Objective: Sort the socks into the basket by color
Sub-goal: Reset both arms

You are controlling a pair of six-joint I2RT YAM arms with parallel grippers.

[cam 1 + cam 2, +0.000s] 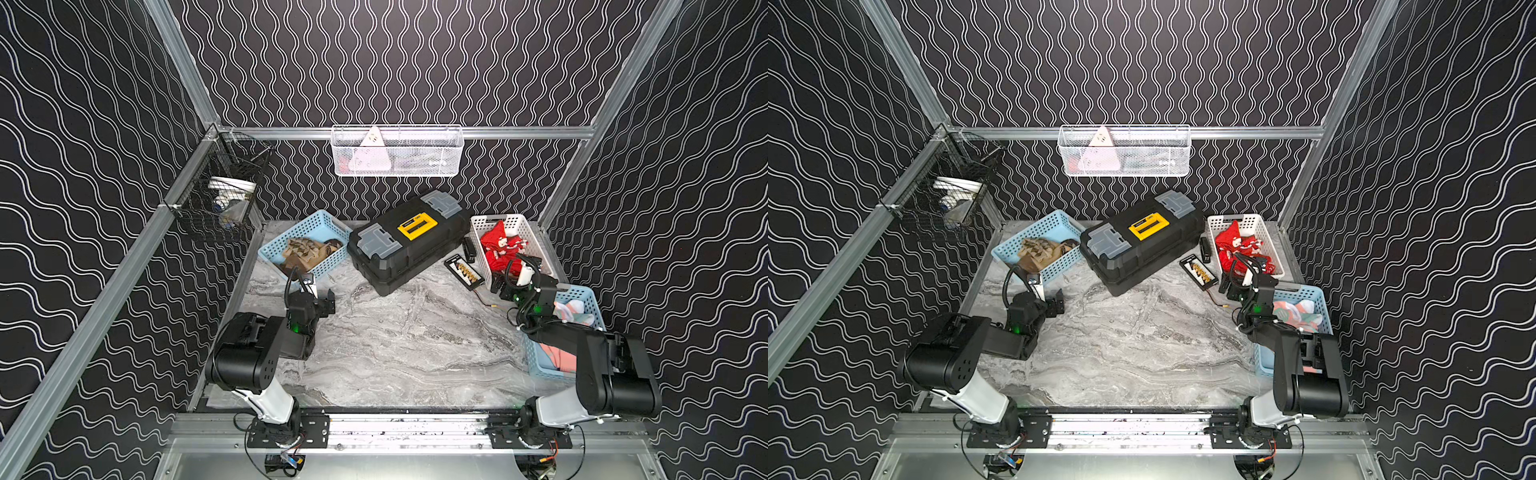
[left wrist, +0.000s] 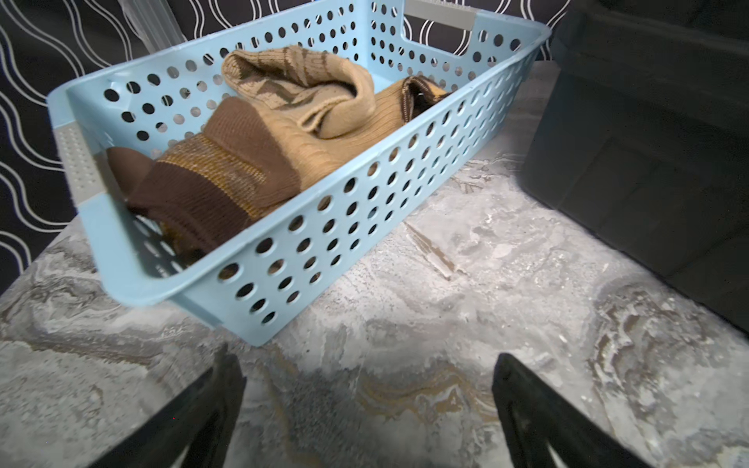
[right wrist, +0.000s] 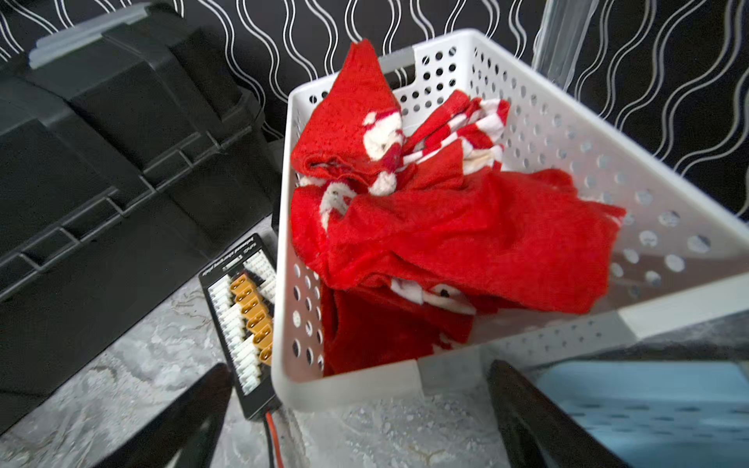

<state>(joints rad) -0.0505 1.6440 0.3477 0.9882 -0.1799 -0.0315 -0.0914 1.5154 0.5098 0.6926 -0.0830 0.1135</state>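
Tan and brown socks (image 1: 307, 247) (image 2: 283, 133) lie in a light-blue basket (image 1: 332, 259) (image 2: 364, 210) at the back left. Red Santa and striped socks (image 1: 498, 249) (image 3: 446, 227) fill a white basket (image 1: 478, 245) (image 3: 567, 142) at the back right. Salmon-pink socks (image 1: 575, 313) (image 1: 1298, 313) lie in a second blue basket (image 1: 590, 295) at the right. My left gripper (image 1: 321, 293) (image 2: 364, 358) hovers open and empty just in front of the tan basket. Just short of the white basket's near corner, my right gripper (image 1: 511, 282) (image 3: 358, 366) is open and empty too.
A black toolbox (image 1: 411, 241) with a yellow latch sits between the two back baskets. A black connector board (image 1: 464, 272) (image 3: 247, 316) with a red wire lies beside the white basket. A white mesh bin (image 1: 397, 151) hangs on the back rail, a black wire bin (image 1: 224, 195) on the left wall.
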